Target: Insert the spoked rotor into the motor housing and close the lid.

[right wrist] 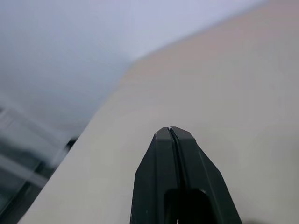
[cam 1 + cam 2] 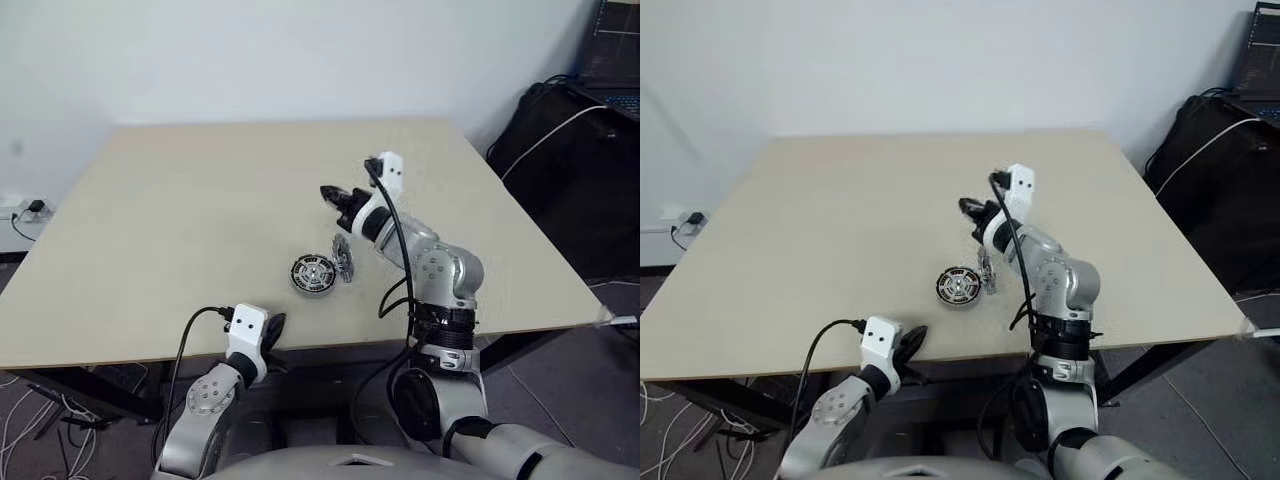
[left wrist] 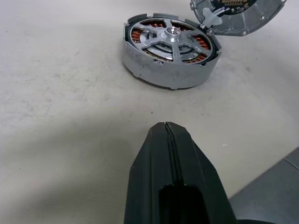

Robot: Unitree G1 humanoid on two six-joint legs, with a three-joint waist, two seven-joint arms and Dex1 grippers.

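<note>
The motor housing (image 2: 313,273) lies flat on the table's near middle. In the left wrist view the spoked rotor (image 3: 172,37) sits inside the housing (image 3: 159,67), with copper windings showing between its spokes. The lid (image 2: 343,258) stands tilted on edge against the housing's right side, its inner face (image 3: 238,16) turned toward the housing. My right gripper (image 2: 330,193) hangs above and behind the lid, shut and empty, pointing left; its tips (image 1: 170,129) are pressed together. My left gripper (image 2: 272,330) rests shut at the table's front edge, short of the housing, with its tips (image 3: 166,126) closed.
The beige table (image 2: 180,230) is bare apart from the motor parts. A black bag (image 2: 570,170) and a laptop (image 2: 615,60) stand off the table's right side. Cables lie on the floor and a power socket is on the wall at the left.
</note>
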